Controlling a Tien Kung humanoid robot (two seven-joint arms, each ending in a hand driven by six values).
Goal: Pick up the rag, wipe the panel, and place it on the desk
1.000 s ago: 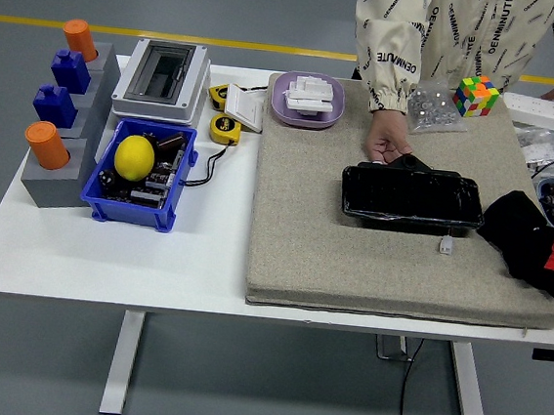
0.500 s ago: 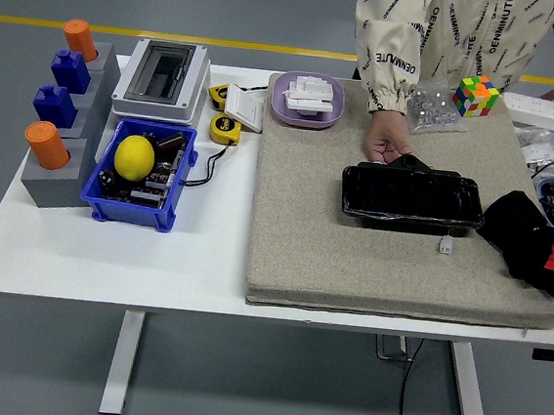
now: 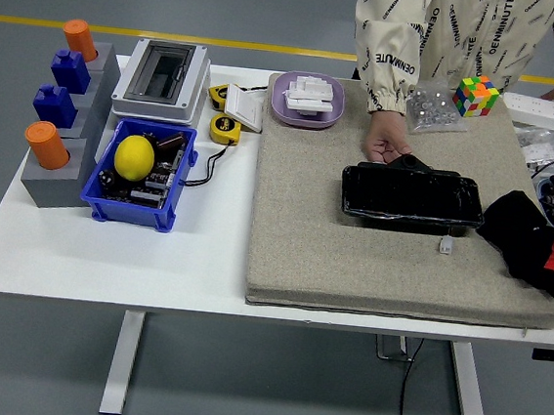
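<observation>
Rag [image 3: 531, 241]: black heap, red patch, at right end of mat [image 3: 350, 264], just right of panel [image 3: 411, 197]. Panel's long axis runs left-right; person's hand [image 3: 388, 140] at its far edge. I see only my right robot hand, at the right edge; it's open. I'd send right.

The panel [image 3: 411, 198] is a glossy black rectangle lying flat on the grey mat [image 3: 304, 230], long side running left to right, roughly mid-mat toward the right. A small white connector sits just off its front right edge. The rag [image 3: 529, 240] is a crumpled black heap with a bit of red on it, just right of the panel at the mat's right end, not touching it.
</observation>
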